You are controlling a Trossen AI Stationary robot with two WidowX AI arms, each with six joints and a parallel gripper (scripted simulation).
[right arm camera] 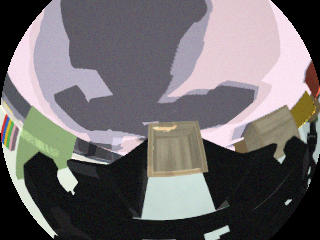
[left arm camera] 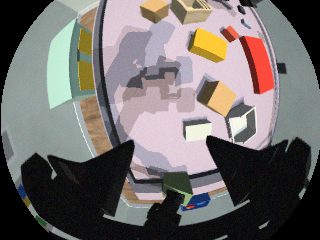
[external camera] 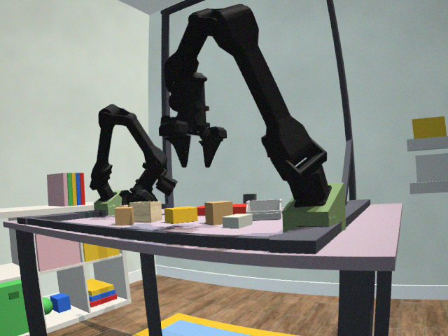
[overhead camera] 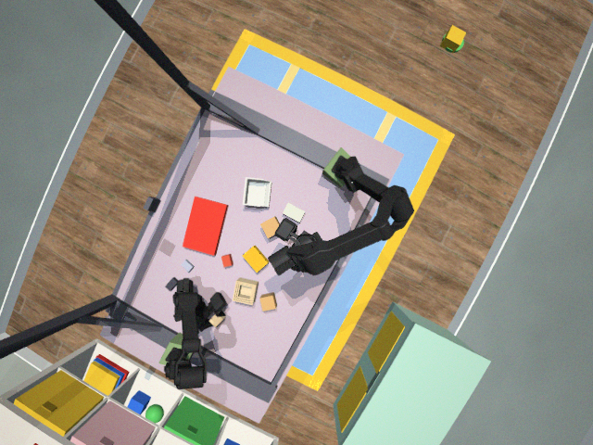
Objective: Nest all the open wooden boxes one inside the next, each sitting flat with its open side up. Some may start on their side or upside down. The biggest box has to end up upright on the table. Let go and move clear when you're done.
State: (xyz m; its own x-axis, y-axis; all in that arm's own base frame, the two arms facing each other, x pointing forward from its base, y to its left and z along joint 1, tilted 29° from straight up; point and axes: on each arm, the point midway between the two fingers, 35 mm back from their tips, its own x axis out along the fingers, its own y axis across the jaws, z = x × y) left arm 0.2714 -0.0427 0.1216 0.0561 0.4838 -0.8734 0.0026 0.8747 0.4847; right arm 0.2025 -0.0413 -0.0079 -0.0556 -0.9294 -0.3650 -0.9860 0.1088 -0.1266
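Small wooden box [overhead camera: 217, 320] [right arm camera: 175, 162] first, low on the counter [overhead camera: 258, 345] [external camera: 361, 249], and the right gripper [overhead camera: 214, 316] [external camera: 137, 198] [right arm camera: 172, 140] has it pinched, fingers about half open, one pressed to each side. We're at the pickup of the innermost piece, I'd judge, and next comes a straight lift, a turn if its mouth isn't facing up, then a careful lowering over the nested wooden boxes [overhead camera: 237, 298] [external camera: 145, 211] [left arm camera: 191, 14] [right arm camera: 272, 131]. Those sit between one and two o'clock of it in the top view, openings up, one already inside the other! Just beyond them, at two o'clock, stands an orange block [overhead camera: 268, 302] [external camera: 124, 215] [left arm camera: 155, 11]; a yellow block [overhead camera: 255, 259] [external camera: 180, 215] [left arm camera: 208, 45] lies around one. Farther off in that same direction, the left gripper [overhead camera: 283, 245] [external camera: 195, 166] [left arm camera: 170, 142] hangs high, spread wide, holding nothing. Now the views: the right wrist looks right into the small box's hollow, while the top view catches only a plain outer patch and the exterior loses it completely. That top view, though, gives us the nest's stepped rims, which the right wrist, seeing outer walls, doesn't show. Whether the small box is upright, I can't tell.
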